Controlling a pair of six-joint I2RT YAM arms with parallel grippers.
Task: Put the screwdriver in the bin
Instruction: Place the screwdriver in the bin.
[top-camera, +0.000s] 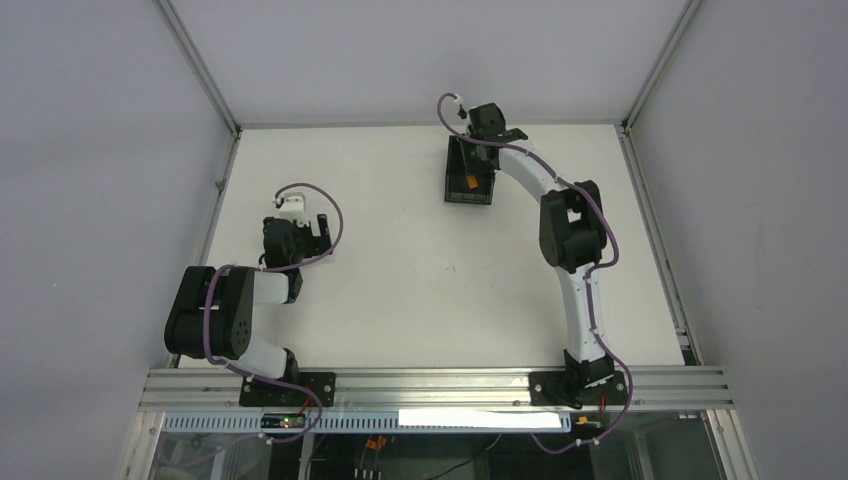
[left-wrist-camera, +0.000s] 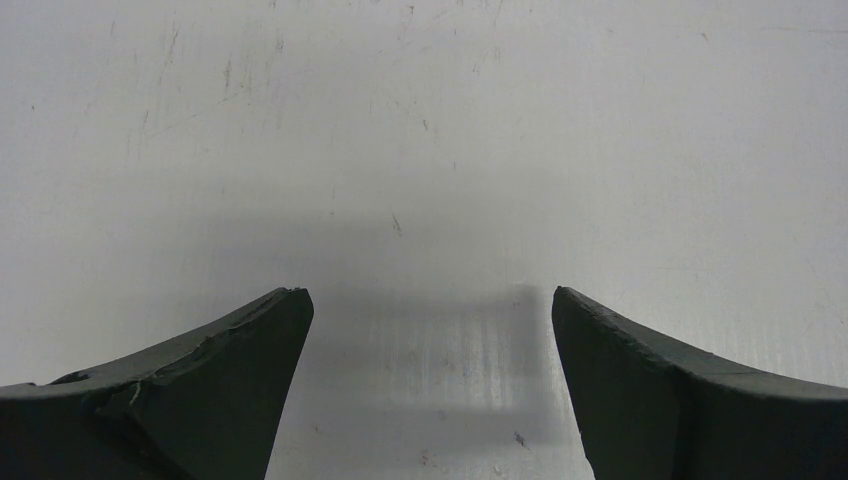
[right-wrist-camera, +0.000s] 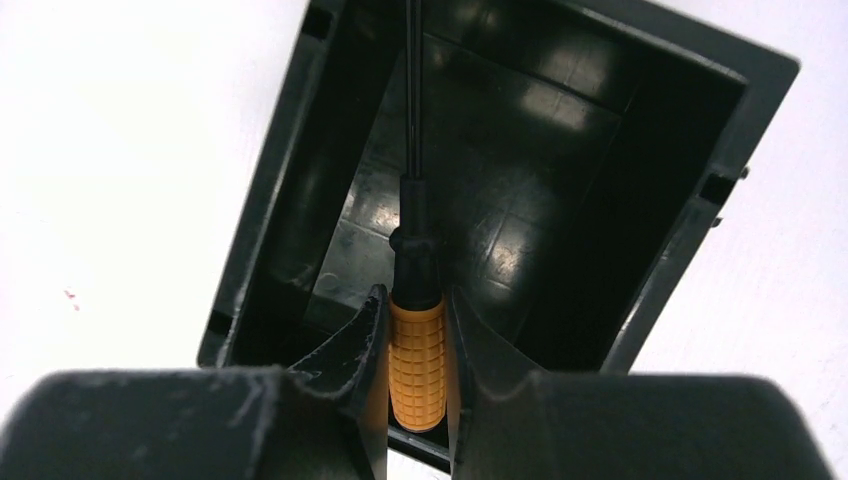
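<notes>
The black open-top bin (top-camera: 470, 186) stands at the far middle of the table; the right wrist view looks down into it, with its rim (right-wrist-camera: 262, 185) around the jaws. My right gripper (right-wrist-camera: 413, 325) is shut on the orange handle of the screwdriver (right-wrist-camera: 416, 365) and holds it over the bin's opening, the thin black shaft pointing along the bin's inside. In the top view the right gripper (top-camera: 474, 160) sits over the bin's far end, with a bit of orange showing inside. My left gripper (left-wrist-camera: 430, 320) is open and empty just above bare table at the left (top-camera: 300, 215).
The white table (top-camera: 400, 270) is bounded by grey enclosure walls and a metal frame post (top-camera: 205, 75) at each far corner. The aluminium rail (top-camera: 430, 385) with both arm bases runs along the near edge.
</notes>
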